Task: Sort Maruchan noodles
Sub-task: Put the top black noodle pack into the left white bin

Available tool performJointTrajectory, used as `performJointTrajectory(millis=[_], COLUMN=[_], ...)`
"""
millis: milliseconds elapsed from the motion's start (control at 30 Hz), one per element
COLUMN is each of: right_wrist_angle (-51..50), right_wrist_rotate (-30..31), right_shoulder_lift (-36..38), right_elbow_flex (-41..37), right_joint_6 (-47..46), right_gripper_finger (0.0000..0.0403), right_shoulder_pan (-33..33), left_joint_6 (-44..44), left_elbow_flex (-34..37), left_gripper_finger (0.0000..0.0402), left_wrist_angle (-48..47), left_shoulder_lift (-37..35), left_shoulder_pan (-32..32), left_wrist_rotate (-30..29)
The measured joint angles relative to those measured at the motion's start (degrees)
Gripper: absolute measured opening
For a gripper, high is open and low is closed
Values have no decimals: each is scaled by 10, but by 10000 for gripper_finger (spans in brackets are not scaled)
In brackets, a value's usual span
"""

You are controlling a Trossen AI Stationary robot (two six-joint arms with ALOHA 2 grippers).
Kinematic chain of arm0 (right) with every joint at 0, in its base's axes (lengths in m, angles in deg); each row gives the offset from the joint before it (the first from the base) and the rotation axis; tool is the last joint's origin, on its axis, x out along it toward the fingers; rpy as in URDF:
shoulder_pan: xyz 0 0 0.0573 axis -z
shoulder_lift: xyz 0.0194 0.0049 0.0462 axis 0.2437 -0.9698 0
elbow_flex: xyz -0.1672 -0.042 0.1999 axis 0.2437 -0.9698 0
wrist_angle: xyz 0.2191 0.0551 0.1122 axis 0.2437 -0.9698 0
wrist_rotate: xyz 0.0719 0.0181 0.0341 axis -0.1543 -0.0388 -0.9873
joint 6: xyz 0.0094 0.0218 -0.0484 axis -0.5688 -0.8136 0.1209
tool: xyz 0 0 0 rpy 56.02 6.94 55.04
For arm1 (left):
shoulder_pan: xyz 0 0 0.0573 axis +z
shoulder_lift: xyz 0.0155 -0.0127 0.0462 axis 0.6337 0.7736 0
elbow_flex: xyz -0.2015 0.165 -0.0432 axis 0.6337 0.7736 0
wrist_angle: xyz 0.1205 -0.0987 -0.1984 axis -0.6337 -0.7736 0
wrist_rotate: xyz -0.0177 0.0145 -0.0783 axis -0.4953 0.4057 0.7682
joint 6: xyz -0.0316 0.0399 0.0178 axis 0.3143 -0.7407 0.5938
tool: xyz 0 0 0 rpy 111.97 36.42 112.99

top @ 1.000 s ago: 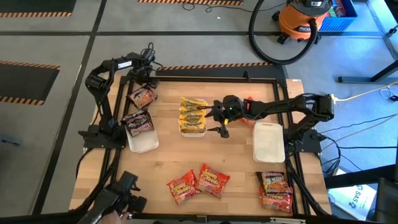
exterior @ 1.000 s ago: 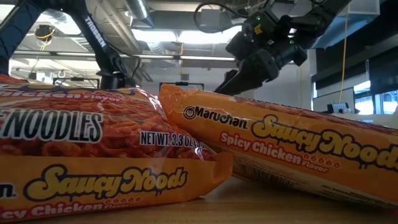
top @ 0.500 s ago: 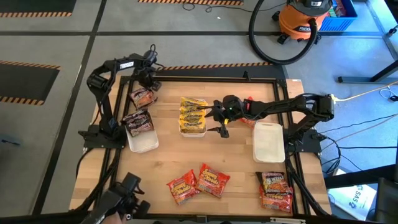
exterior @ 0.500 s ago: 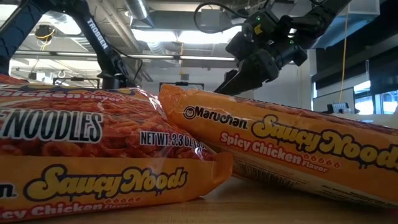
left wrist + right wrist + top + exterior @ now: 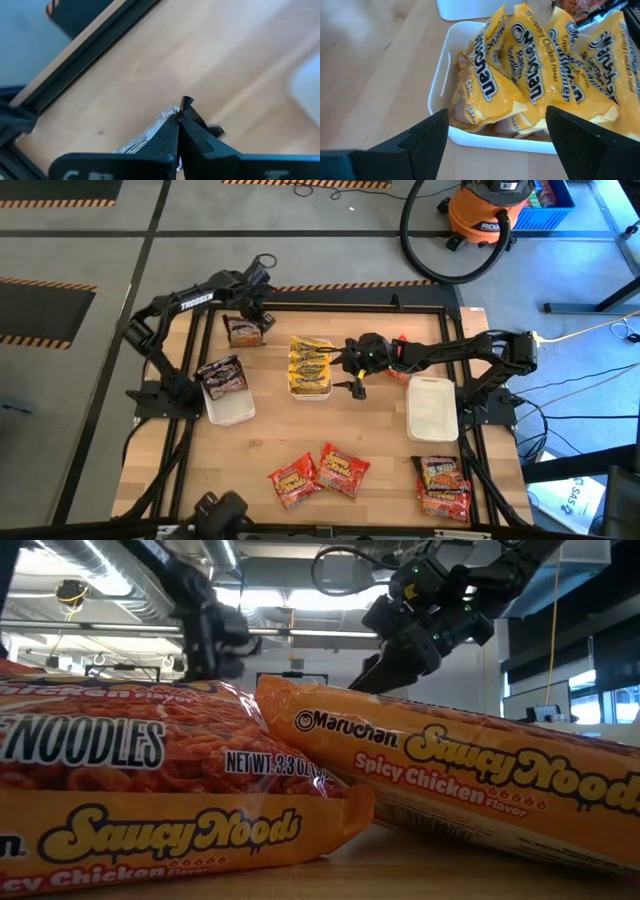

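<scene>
A dark packet (image 5: 245, 330) is pinched by the left gripper (image 5: 255, 315), upper left of the high view. The right gripper (image 5: 352, 372) is held spread beside the yellow packets (image 5: 309, 364) in the centre tray (image 5: 310, 393).

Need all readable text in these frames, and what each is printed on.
"Maruchan", "Saucy Noods", "Spicy Chicken": right red-orange crinkly noodle packet.
"NOODLES", "NET WT. 3.3", "Saucy Noods", "Chicken": left red-orange crinkly packet.
"Maruchan", "Creamy Chicken": yellow crinkly packets in the white rectangular plastic tray.
"TROSSEN": dark left arm.
Dark brown-black packets: print too small to read.
</scene>
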Motion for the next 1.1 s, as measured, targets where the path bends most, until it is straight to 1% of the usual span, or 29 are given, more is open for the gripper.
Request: performJointTrajectory(millis=[100, 267, 333, 400, 533, 667, 900, 967, 1100], right_wrist_angle=[0, 0, 0, 0, 0, 5, 24, 27, 55], right_wrist_rotate=[1, 0, 0, 0, 0, 0, 1, 15, 56], right_shoulder_lift=[0, 0, 0, 0, 0, 0, 0, 0, 0], right_elbow_flex=[0, 0, 0, 0, 0, 0, 1, 1, 1], right_joint_6=[-1, -2, -13, -31, -36, -80, -150, -163, -179], right_gripper_finger=[310, 310, 310, 310, 310, 310, 310, 310, 310], right_shoulder_pan=[0, 0, 0, 0, 0, 0, -6, -15, -54], left_joint_6=[10, 15, 22, 25, 33, 49, 84, 100, 129], left_elbow_flex=[0, 0, 0, 0, 0, 0, 0, 0, 0], left_gripper_finger=[1, 0, 0, 0, 0, 0, 0, 0, 0], left_wrist_angle=[0, -2, -2, -2, -2, -2, 3, 5, 5], left_shoulder_lift=[-38, -98, -121, -143, -184, -218, -248, -248, -247], left_shoulder_pan=[-39, -98, -116, -133, -167, -210, -306, -338, -400], left_wrist_rotate=[-9, -62, -74, -79, -81, -81, -93, -104, -133])
